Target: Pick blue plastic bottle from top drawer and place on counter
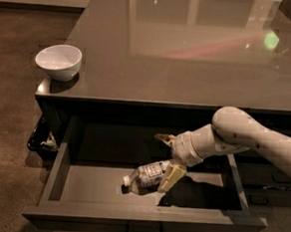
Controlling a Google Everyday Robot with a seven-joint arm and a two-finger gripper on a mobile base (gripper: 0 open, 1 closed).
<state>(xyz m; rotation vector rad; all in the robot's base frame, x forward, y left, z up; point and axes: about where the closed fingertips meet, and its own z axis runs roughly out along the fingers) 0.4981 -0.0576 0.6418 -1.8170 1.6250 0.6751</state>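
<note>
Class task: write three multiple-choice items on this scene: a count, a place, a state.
1. White bowls on the counter: A one, B two, C three.
2. The plastic bottle lies: A on the counter, B in the open top drawer, C in the bowl.
3. The pincer, inside the drawer, is: A open, B shut on the bowl, C out of view.
Key: 1 A, a single bowl stands at the counter's corner; 2 B, it rests on the drawer floor; 3 A, its fingers are spread apart.

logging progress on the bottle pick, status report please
Hand open, inside the top drawer, one finger at the blue plastic bottle's base. Bottle on its side, not lifted. White bowl up on the counter, out of the way.
</note>
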